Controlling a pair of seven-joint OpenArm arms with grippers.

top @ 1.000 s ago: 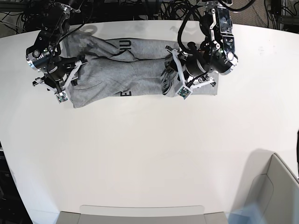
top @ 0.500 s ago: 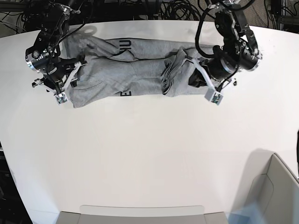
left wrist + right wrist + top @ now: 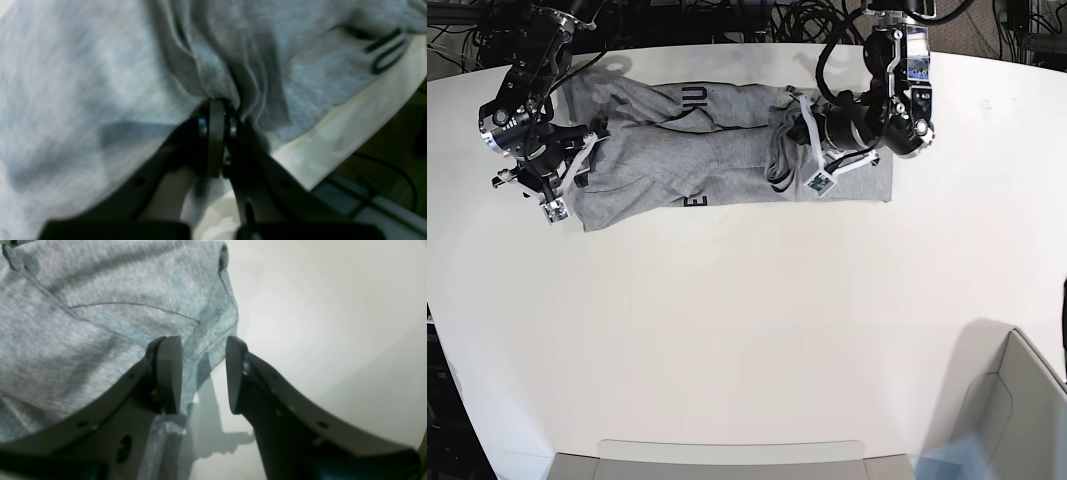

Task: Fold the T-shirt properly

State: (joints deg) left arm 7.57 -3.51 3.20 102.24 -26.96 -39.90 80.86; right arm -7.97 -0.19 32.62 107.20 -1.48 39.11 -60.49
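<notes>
My left gripper [image 3: 217,110] pinched the soft, limp heather-grey cotton T-shirt [image 3: 727,150] by a bunched fold; my right gripper [image 3: 203,373] gaped empty at its corner.

One T-shirt [image 3: 727,150], one white table [image 3: 747,330], two robot arms, two grey bins [image 3: 1017,400].

Soft heathered cloth T-shirt [image 3: 727,150] on smooth matt table [image 3: 747,330].
</notes>
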